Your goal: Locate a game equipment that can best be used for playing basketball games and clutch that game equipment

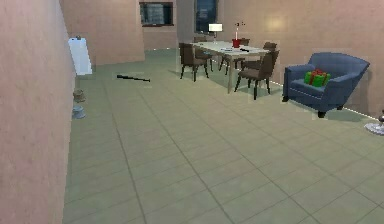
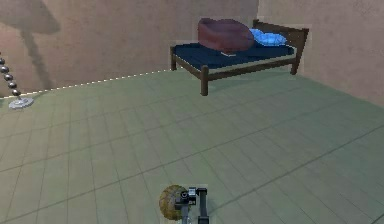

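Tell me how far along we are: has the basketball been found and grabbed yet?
Done: finding it looks finished. A round brownish ball lies at the arm side view's bottom edge, right by the gripper. In hand: the grab itself, but I cannot tell whether the gripper holds the ball or whether it rests on the floor. Left: confirming the hold, probably by lifting it clear.

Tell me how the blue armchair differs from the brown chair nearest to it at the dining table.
Colour: the armchair is blue; the brown chair is dark brown. Build: the armchair is wide and padded, with thick arms; the brown chair is slimmer, on thin legs. Place: the armchair stands apart, with a green and red thing on its seat; the brown chair stands at the table. Both stand upright on the tiled floor.
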Tool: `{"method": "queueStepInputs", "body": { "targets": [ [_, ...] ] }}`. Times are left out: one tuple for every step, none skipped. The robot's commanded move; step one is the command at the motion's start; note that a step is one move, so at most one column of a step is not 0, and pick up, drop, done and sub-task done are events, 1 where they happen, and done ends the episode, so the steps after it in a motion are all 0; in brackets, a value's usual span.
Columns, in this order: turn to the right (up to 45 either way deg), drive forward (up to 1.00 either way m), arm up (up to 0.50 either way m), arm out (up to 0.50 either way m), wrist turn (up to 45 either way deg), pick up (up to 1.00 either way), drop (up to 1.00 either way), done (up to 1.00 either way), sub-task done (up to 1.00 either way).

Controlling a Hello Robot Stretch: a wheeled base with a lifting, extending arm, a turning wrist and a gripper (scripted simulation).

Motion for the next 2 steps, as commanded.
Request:
{"method": "queueStepInputs", "body": {
  "targets": [
    [0.0, 0.00, 0.00, 0.00, 45.0, 0.00, 0.00, 0.00, 0.00],
    [0.0, 0.00, 0.00, 0.00, 45.0, 0.00, 0.00, 0.00, 0.00]
  ]
}}
